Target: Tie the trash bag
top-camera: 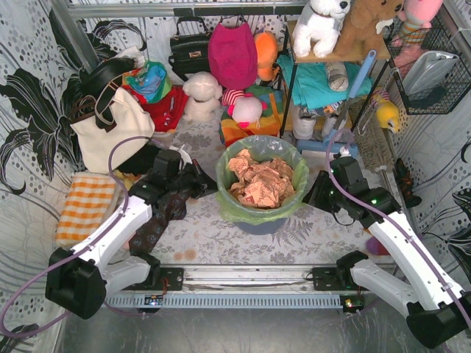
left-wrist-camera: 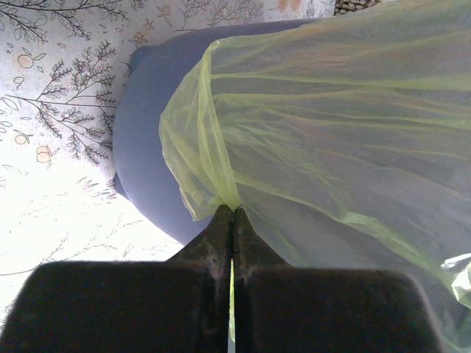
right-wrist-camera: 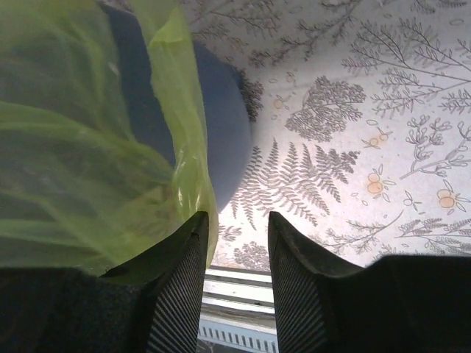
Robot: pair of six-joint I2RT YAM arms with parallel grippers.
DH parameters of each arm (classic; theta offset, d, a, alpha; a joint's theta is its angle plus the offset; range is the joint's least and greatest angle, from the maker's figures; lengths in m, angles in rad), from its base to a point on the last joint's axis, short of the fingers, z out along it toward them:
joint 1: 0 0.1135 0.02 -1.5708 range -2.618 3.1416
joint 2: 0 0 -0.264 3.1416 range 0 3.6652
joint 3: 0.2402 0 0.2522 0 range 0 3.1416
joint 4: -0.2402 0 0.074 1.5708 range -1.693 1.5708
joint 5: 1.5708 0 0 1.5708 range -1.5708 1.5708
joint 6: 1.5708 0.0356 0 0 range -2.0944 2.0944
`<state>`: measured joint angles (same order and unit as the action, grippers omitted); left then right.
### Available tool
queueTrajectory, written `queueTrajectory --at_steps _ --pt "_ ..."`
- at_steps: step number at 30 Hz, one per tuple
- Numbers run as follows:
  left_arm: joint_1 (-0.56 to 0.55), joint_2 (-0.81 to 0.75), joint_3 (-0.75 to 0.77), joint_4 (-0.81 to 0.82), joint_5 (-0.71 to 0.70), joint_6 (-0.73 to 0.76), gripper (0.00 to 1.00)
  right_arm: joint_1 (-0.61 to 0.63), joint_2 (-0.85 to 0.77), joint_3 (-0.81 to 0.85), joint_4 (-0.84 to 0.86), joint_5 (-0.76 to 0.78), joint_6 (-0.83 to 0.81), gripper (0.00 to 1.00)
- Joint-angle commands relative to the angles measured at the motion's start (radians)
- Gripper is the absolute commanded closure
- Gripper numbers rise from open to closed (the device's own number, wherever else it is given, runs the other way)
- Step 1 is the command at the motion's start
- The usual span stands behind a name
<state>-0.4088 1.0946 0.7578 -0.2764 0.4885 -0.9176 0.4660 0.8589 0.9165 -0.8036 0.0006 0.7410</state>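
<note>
At table (top-camera: 206,239) centre, the trash bag (top-camera: 250,212) is seated in the blue-grey bin (top-camera: 259,226), mouth open. Its hem is pinched by the closed left gripper (left-wrist-camera: 233,213); the right gripper (right-wrist-camera: 237,224) is parted beside the film, nothing clamped. Gathering and knotting are not yet done.

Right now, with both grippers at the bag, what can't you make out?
- Left wrist view: how much trash bag film the left gripper pinches; its fingers cover the fold.
- Right wrist view: whether the right gripper touches the film draped beside one finger.
</note>
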Motion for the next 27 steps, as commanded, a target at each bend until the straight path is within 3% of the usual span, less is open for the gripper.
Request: queueTrajectory --at_steps 1,10,19,27 --pt "0.004 0.007 0.031 0.023 -0.004 0.013 1.0 -0.004 -0.024 -0.041 0.009 0.043 -0.011 0.64" --pt "0.004 0.028 0.039 0.012 -0.001 0.019 1.0 -0.004 -0.067 0.074 -0.127 0.12 -0.04 0.69" --pt "0.004 0.041 0.062 -0.005 -0.003 0.029 1.0 -0.006 -0.045 0.014 0.056 0.005 0.002 0.51" --pt "0.004 0.043 0.075 -0.017 -0.006 0.033 1.0 -0.056 0.005 -0.041 0.193 -0.05 -0.011 0.48"
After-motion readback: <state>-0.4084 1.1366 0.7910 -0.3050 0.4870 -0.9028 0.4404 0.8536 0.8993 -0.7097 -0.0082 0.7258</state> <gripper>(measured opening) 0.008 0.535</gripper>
